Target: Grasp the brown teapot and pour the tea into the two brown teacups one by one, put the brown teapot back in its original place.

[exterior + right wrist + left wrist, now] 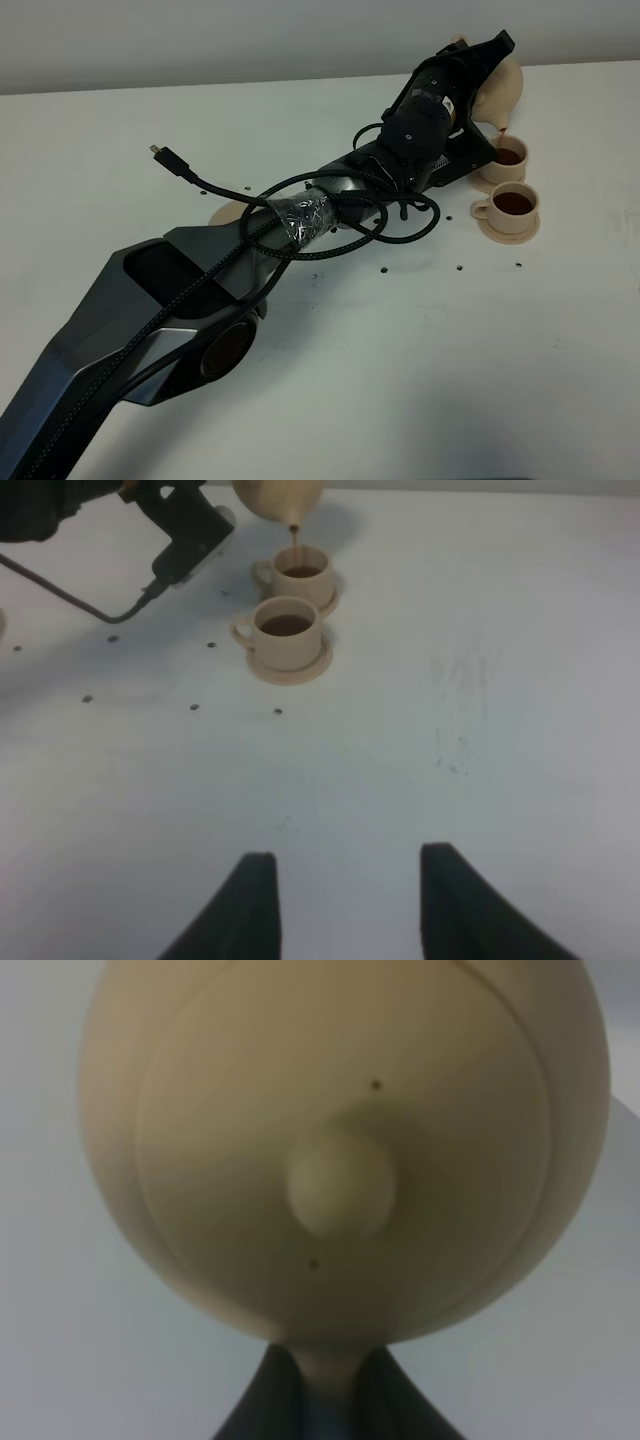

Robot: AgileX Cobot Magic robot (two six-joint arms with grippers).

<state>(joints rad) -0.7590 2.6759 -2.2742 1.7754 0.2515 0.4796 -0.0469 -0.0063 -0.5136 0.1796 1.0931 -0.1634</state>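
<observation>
Pouring, your left tool point(325, 1392) is clenched on the loop handle of the brown teapot point(505, 85), tipping it spout-down right over the farther teacup point(300, 572) so the thin stream of tea point(295, 535) lands inside the rim. The nearer teacup point(287, 630), just beside it on its own saucer, holds dark tea. The wide saucer point(228, 213) lies bare beside the arm, well apart from the cups, and looks ready to take the pot back. Your right tool point(347, 860) hangs released over bare worktop point(400, 380), clear of the cups. From the high camera the arm hides most of the pot and half the wide saucer. The left wrist view is blurred, showing mostly lid and knob.
</observation>
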